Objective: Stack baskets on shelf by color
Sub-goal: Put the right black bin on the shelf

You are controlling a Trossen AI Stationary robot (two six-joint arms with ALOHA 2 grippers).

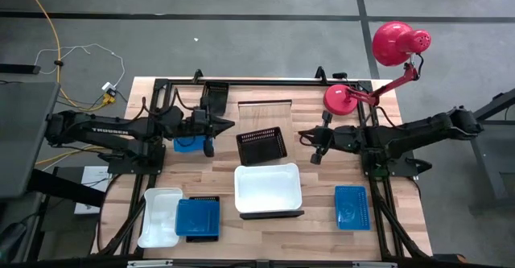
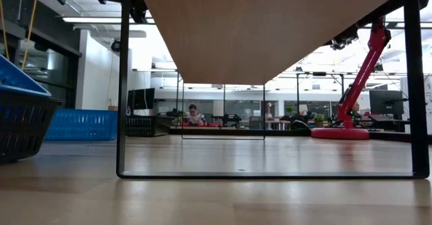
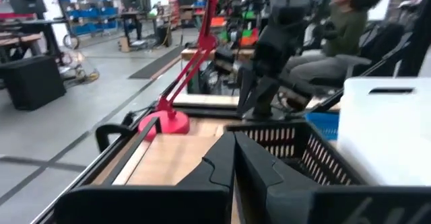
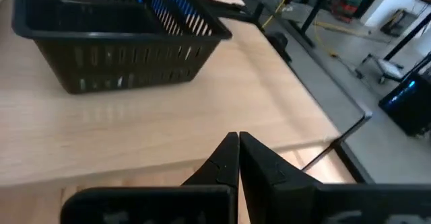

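"TROSSEN" is showing on the left arm [image 1: 105,129]. Both end effectors, left [image 1: 228,125] and right [image 1: 304,135], are hovering closed and empty, flanking the black basket [image 1: 261,145], its long axis running between them.

Pale smooth wooden shelf board [image 2: 270,29] seen from beneath, filling the upper frame, carried on thin dark metal rails [image 2: 123,83] at either side and a low bar along the plank-patterned wooden tabletop [image 2: 216,198]. Black mesh plastic basket [image 2: 23,127] at near left edge, a bright blue basket rim [image 2: 17,76] sitting in it. Bright blue perforated basket [image 2: 81,125] farther back left. Red lamp [image 2: 351,96] at right, round base on tabletop. A person sits far behind.
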